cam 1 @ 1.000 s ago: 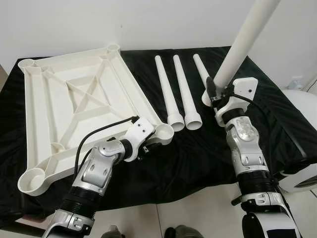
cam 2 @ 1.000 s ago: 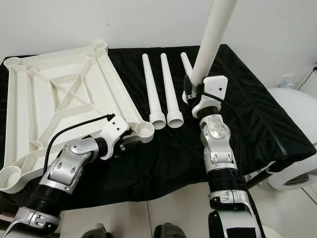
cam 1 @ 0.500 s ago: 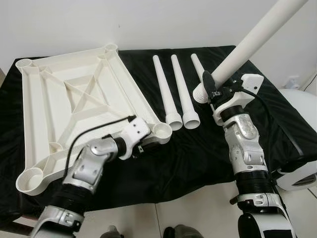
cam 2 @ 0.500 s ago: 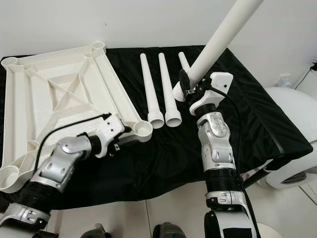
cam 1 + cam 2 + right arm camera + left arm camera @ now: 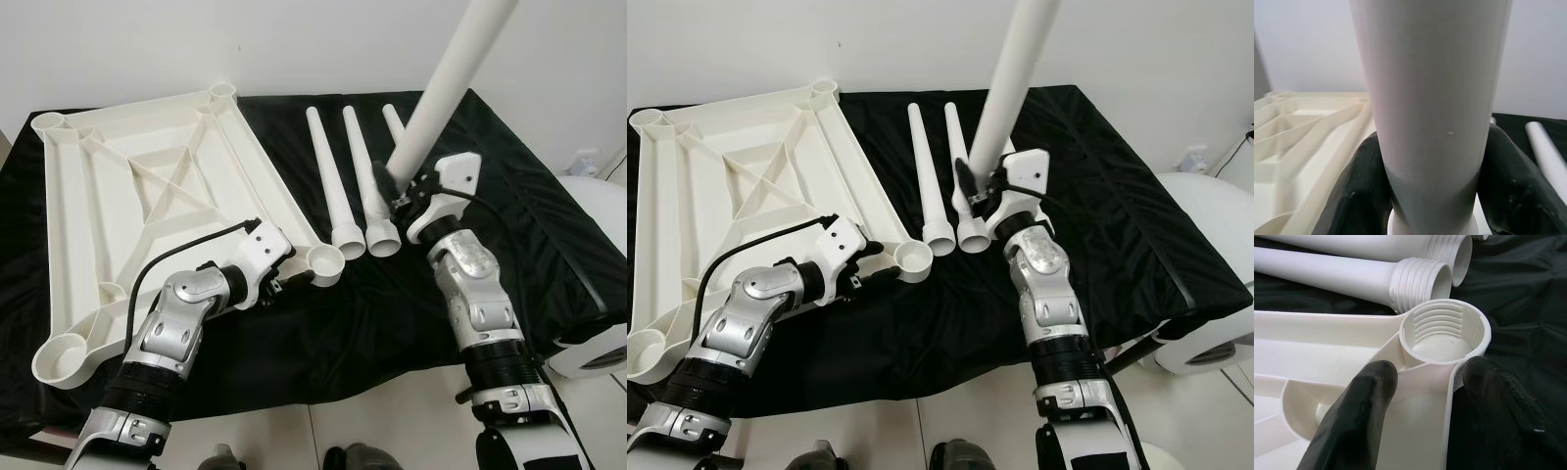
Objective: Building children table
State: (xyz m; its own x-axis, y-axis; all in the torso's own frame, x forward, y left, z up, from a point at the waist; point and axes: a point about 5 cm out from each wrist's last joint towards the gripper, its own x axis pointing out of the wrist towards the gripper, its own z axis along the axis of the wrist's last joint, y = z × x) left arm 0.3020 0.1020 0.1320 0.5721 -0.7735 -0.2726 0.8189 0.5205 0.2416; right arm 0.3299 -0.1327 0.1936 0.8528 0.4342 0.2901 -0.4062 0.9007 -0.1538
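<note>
Lowering the long white plastic leg [image 5: 446, 88], clamped near its threaded end in the right gripper [image 5: 397, 186], should be done squarely over the near-right threaded socket [image 5: 1444, 330]. The upturned white tabletop frame [image 5: 147, 186] is braced on the black-covered table [image 5: 549, 215] by the left gripper [image 5: 1422, 382], its fingers open astride that corner.

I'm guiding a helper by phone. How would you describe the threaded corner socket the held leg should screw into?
Find the big white tabletop lying underside-up on the black cloth. Go to its corner nearest the loose legs, where the left tool straddles the frame. The socket there is a round threaded cup, the only corner with black fingers either side of the frame just behind it.
</note>
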